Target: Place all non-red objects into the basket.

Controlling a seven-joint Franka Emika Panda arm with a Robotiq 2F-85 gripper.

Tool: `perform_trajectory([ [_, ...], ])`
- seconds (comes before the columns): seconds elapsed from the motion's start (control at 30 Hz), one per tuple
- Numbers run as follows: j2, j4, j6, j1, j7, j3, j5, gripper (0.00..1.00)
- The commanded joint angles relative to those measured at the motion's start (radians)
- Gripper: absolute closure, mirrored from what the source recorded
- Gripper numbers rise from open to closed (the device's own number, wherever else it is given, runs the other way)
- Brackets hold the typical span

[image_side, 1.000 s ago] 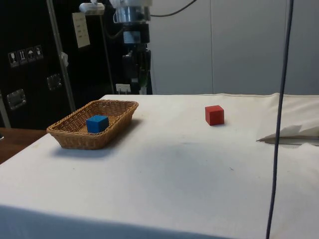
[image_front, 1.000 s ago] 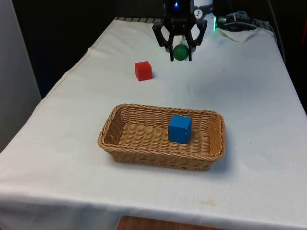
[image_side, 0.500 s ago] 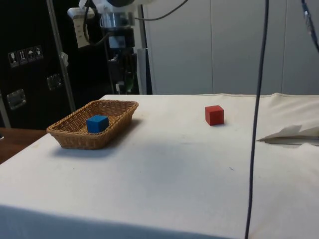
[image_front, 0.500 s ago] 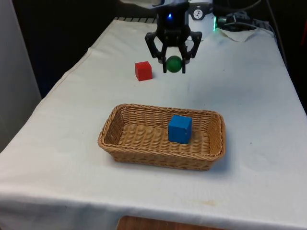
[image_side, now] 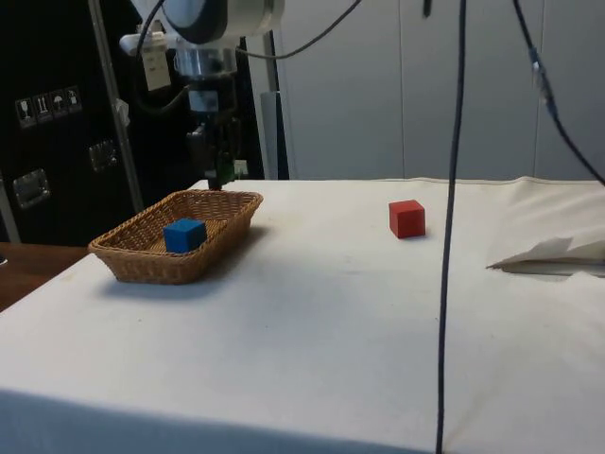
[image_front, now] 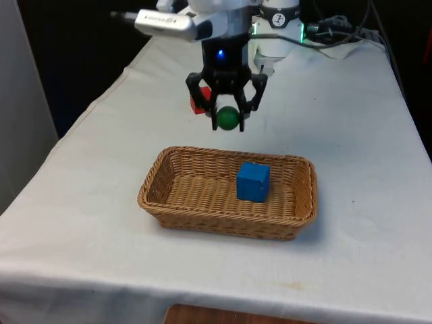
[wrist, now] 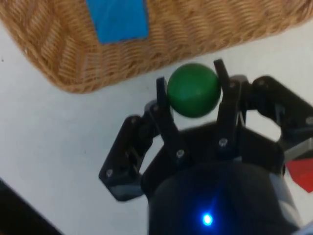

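Gripper: the black two-finger gripper (image_front: 227, 116) is held in the air, its fingers pinched on a small green ball (image_front: 228, 118); in the wrist view the ball (wrist: 193, 90) is seen clamped between the two fingertips (wrist: 162, 87).

Position of load: in the front view the green ball hangs above the white-clothed table (image_front: 351, 135), just short of the far rim of the basket, at about 12 o'clock from the basket's centre. In the wrist view the wicker rim is seen just beside the ball, with bare cloth directly beneath it.

Basket: a shallow oblong woven wicker basket (image_front: 156, 196) stands on the cloth; a blue cube (image_front: 253, 181) already lies inside it, at about 3 o'clock from the basket's centre in the front view.

Red object: a red cube (image_side: 406, 218) rests on the cloth well apart from the basket in the side view; in the front view it (image_front: 195, 106) is partly hidden behind the gripper, at about 11 o'clock from the basket.

Step in hand: the carry of the green ball to the basket is judged to be under way, with the release not yet made.

Next move: the ball is to be brought over the open floor of the basket, at about 9 o'clock from the blue cube, lowered a little and let go; a drop from height could let it bounce or roll out.

Remaining: once the ball is in, no non-red object would be left on the cloth.
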Motion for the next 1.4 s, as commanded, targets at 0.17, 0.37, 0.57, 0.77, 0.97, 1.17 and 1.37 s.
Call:
perform_trajectory([
  [0.17,0.094,0.097,-0.015,-0.022,-0.036,-0.013,0.05,1.0],
  [0.37,0.148,0.154,-0.018,-0.031,-0.053,-0.028,0.076,1.0],
  [0.57,0.207,0.214,-0.02,-0.045,-0.079,-0.05,0.109,1.0],
  [0.77,0.277,0.272,-0.014,-0.058,-0.105,-0.066,0.159,1.0],
  [0.97,0.325,0.305,-0.006,-0.062,-0.116,-0.072,0.196,1.0],
  [1.17,0.347,0.313,0.002,-0.062,-0.115,-0.072,0.212,1.0],
  [1.37,0.359,0.321,0.0,-0.062,-0.117,-0.073,0.225,1.0],
])
